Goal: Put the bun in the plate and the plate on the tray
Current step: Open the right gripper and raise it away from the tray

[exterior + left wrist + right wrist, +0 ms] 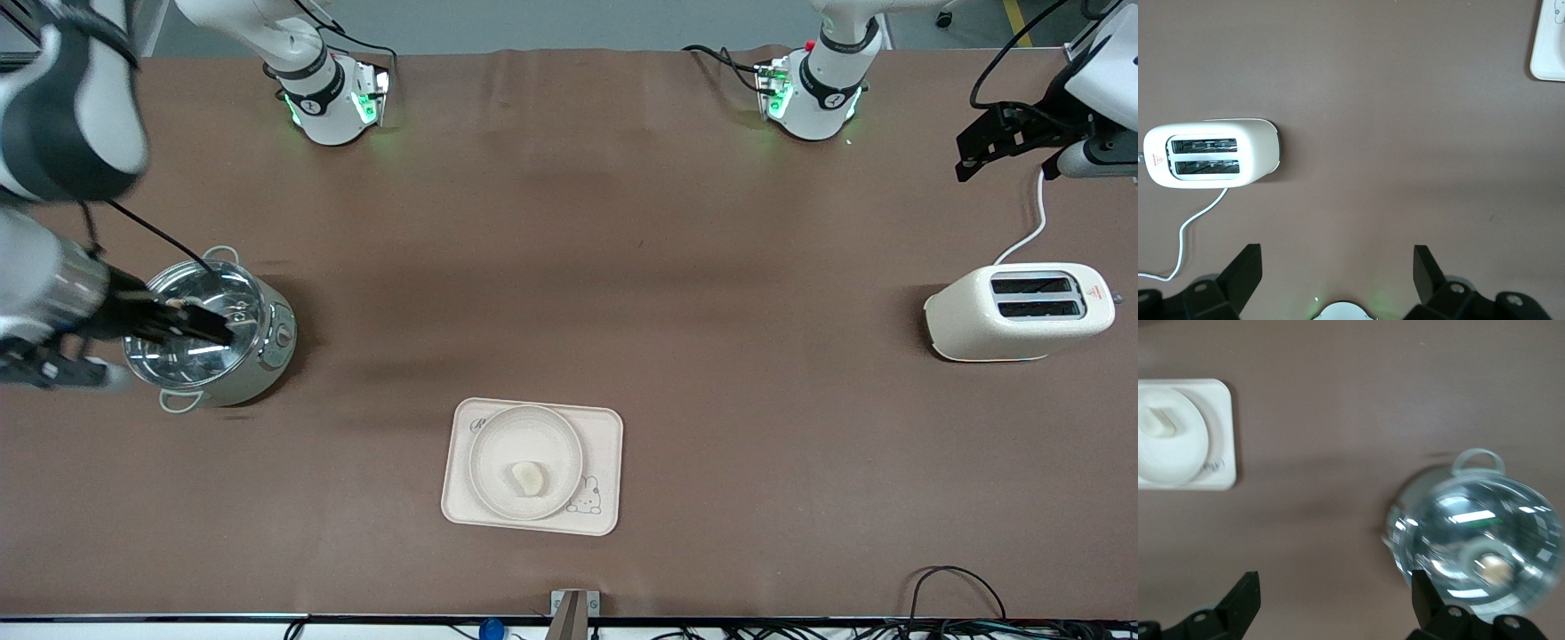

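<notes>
**Bun plated, plate on tray, both arms clear**

Brown cloth covers the table [569, 267] from end to end. Near the front camera's edge lies the tray [605, 427], long axis running between the two arms' ends of the table. On it sits the plate [498, 436], and the bun [526, 478] rests inside the plate.

Neither arm is close. Right end effector [191, 324] hangs over a steel pot [267, 356] at the right arm's end, fingers spread wide and empty. Left end effector [1005, 142] hangs at the left arm's end, above the table past a toaster [960, 320], also wide open and empty.

Judged from this, the task looks finished; were any adjustment needed, the right end effector seems slightly nearer the tray.
</notes>
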`<action>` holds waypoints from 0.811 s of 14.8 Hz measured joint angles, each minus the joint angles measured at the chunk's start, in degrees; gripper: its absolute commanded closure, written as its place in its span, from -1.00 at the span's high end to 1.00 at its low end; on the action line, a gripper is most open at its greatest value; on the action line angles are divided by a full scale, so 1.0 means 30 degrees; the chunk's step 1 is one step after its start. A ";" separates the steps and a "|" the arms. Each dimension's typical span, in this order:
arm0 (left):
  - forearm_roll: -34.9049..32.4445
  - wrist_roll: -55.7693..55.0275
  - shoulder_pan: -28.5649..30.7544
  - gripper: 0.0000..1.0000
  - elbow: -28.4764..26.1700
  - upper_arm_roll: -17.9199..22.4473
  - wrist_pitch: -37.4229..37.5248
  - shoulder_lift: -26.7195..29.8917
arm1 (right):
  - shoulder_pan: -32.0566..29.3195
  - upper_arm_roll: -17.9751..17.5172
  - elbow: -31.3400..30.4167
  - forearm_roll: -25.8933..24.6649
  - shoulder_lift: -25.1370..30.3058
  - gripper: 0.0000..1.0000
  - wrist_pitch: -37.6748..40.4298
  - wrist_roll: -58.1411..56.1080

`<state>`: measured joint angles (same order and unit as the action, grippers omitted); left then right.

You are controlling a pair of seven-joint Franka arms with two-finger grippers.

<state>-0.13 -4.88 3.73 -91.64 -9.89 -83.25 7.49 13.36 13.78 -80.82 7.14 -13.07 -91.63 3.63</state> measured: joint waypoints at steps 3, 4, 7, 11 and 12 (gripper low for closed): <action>0.0014 0.0000 0.0000 1.00 0.0000 -0.0006 0.0000 0.0000 | -0.1358 -0.0168 -0.0180 -0.1387 0.2336 1.00 0.2366 -0.0674; 0.0014 0.0000 0.0001 1.00 0.0000 -0.0005 0.0000 0.0000 | -0.1909 -0.0326 -0.0295 -0.1973 0.2937 1.00 0.2655 -0.1382; 0.0015 0.0026 0.0000 1.00 0.0000 -0.0007 0.0000 -0.0005 | -0.3227 -0.0738 -0.0447 -0.2601 0.4082 1.00 0.3236 -0.3225; 0.0015 0.0050 0.0000 1.00 0.0097 -0.0007 -0.0085 -0.0013 | -0.4015 -0.1560 -0.0487 -0.2685 0.4554 1.00 0.4141 -0.3302; 0.0015 0.0055 0.0001 1.00 0.0175 -0.0006 -0.0094 -0.0019 | -0.4020 -0.1654 -0.0488 -0.2685 0.4566 1.00 0.4235 -0.3301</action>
<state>-0.08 -4.72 3.73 -91.12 -9.91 -83.53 7.44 1.30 8.82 -82.28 -0.92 0.63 -78.92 -6.28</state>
